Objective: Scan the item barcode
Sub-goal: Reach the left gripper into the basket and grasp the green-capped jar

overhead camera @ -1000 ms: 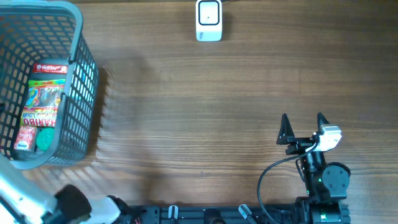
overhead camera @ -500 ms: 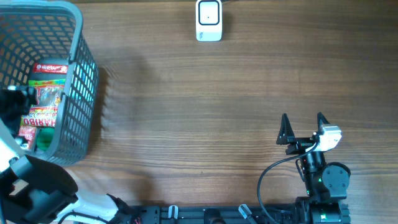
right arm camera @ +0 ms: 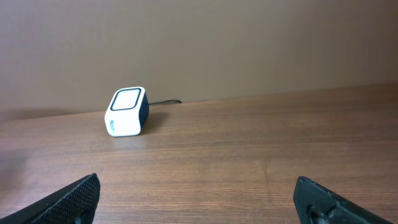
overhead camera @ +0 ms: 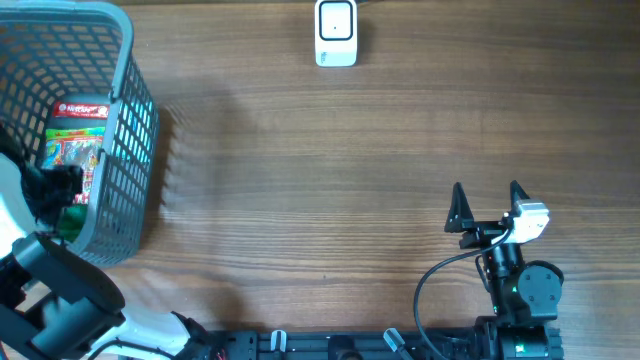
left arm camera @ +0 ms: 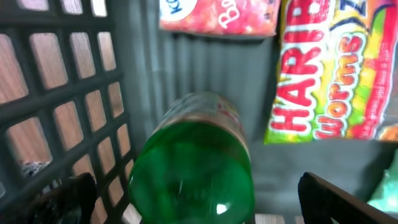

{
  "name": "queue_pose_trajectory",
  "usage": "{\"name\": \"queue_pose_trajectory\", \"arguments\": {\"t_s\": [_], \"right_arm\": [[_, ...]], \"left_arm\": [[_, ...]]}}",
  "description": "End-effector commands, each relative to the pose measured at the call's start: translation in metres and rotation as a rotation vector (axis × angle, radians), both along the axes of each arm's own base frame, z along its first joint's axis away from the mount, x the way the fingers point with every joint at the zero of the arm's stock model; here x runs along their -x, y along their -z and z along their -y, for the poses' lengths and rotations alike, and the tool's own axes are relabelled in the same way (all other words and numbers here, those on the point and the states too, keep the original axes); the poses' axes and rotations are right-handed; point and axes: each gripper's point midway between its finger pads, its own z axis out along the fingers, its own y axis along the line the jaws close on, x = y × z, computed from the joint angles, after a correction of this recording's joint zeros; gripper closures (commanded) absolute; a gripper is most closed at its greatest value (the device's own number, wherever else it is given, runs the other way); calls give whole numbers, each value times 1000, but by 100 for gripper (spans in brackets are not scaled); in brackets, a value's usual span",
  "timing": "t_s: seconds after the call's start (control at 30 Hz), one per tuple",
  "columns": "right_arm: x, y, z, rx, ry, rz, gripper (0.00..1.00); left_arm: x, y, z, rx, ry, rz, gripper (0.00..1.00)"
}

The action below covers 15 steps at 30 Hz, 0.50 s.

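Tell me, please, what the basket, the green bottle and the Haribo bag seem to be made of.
Basket: moulded grey plastic, matte, judging by its lattice walls.
Green bottle: probably translucent plastic, glossy, with soft highlights.
Haribo bag: printed plastic film, shiny and slightly creased.

One basket [overhead camera: 135,110]; in it four items that show: one green bottle [left arm camera: 193,168], one Haribo worms bag [left arm camera: 329,74], one red packet, one pink packet [left arm camera: 217,15], cut off at the top of the left wrist view; one white scanner [overhead camera: 336,32]; one black cable [right arm camera: 165,102] running from it; two pincers, left pincer [left arm camera: 199,202] and right pincer [overhead camera: 487,195]; one table [overhead camera: 330,180].
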Motion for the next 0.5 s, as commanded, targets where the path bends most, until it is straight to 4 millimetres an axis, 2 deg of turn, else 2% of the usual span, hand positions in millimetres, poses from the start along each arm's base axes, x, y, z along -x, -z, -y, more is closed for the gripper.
{"name": "queue_pose_trajectory", "arguments": {"t_s": [0.0,0.3,0.47], "right_arm": [[0,0,2,2,13,1,0],[0,0,2,2,13,0,0],[0,0,2,2,13,0,0]], "left_arm": [[7,15,1,-3,-10,-21,0],[9,51,9,14,-10,0,0],[10,59,9,10,-10,5,0]]}}
